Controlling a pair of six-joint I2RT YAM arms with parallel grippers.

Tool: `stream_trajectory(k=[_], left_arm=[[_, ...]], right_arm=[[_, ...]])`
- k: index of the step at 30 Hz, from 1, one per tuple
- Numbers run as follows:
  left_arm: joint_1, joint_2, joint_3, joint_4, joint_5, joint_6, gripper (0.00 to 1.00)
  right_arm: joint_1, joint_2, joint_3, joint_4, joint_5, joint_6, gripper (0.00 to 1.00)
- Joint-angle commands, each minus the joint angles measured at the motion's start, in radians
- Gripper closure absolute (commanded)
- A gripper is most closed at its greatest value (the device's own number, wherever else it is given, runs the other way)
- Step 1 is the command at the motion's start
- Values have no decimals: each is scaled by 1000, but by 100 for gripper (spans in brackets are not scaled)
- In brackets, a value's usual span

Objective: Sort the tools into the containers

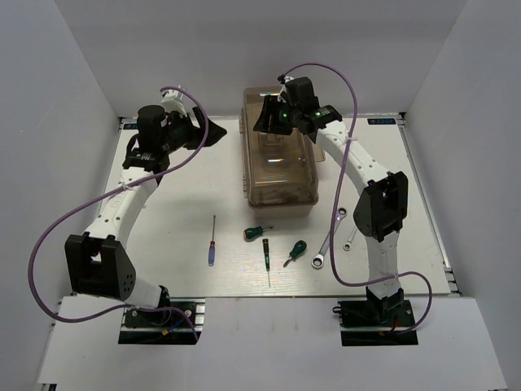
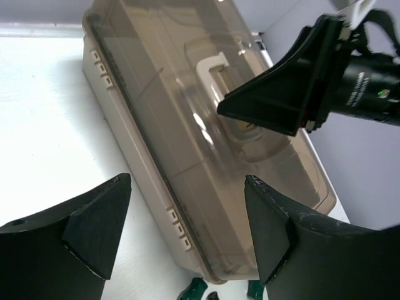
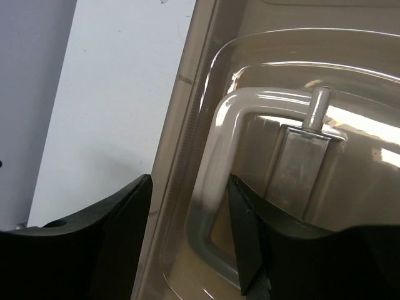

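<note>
Six tools (image 1: 295, 252) loose on table (image 1: 187, 195), near shut toolbox (image 1: 278, 175). Right gripper (image 3: 189, 181) partly open astride pale handle (image 3: 209, 162) on brown lid (image 2: 187, 94), not clamped, seemingly poised to raise it. Left gripper (image 2: 187, 181) wide, empty, beside toolbox, perhaps to steady.

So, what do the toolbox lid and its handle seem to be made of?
The toolbox lid looks like glossy translucent brown plastic: the inside shows through, with bright reflections. The handle looks like pale, opaque, smooth plastic, probably moulded, judging by its rounded shiny corners.
</note>
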Motion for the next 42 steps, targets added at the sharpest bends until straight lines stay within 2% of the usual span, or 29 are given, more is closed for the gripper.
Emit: stream_trajectory(k=[1,4,6,11,21,28,38,42], left_arm=[[-4,-20,58,39,13,-7,17],[-4,1,78,61,23,-25,17],[-4,10,87,73,33,-25,17],[-4,63,119,95,77,-47,17],[-22,257,239,113,165,-98,18],[-54,310,279,122,192,-107,19],[-93,379,346,153,201,-136,20],[-111,417,385,116,175,-136,20]], right_arm=[[16,28,-49,-109,-123,50,44],[7,29,-57,-80,-180,87,48],[-10,28,-66,-43,-235,121,56],[-34,26,-37,9,-301,151,61],[-66,19,-22,71,-370,207,65],[-85,12,-16,98,-388,227,70],[-97,11,-11,101,-404,237,71],[-96,12,-11,109,-405,237,71]])
